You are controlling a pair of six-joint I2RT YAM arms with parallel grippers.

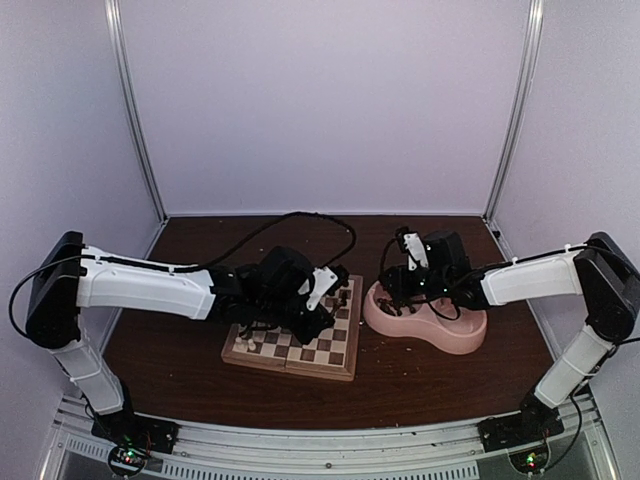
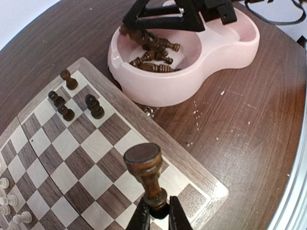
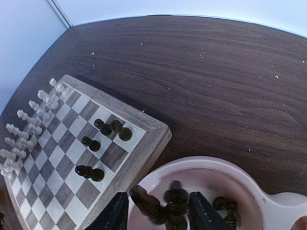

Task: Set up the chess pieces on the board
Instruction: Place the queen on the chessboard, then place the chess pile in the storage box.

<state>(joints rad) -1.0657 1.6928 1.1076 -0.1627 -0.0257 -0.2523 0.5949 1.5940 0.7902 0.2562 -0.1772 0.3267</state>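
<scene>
Dark piece (image 2: 146,175) is in the air over the board (image 2: 91,158), just inside the rim on the bowl side. The left gripper (image 2: 158,214) has its jaws closed on the narrow end, and the broad round base points away from them. A small cluster of dark pieces (image 2: 67,98) stands on the corner squares nearest the pink bowl (image 2: 230,52). The cream pieces (image 3: 33,120) line the opposite edge. Loose pieces (image 2: 153,55), all dark, lie on their sides in one compartment of the bowl, which sits on the tabletop (image 1: 180,340) just beside the board. The right gripper (image 3: 160,213) is down in that compartment, jaws apart, with two blurred pieces between them and no firm hold visible. Step in hand, as I judge it: the left arm is placing a dark piece while the right fetches another. The next move calls for setting the base flat on a free square at the dark end, bringing the piece upright, and letting go without nudging its neighbours. The right jaws need to close on one piece, not both. The left wrist view shows the grip and the held piece, which the top view hides under the arm. Only the right wrist view shows the cream rows plainly. The top view alone shows both arms and the whole layout, but the pieces there are too small to read.
</scene>
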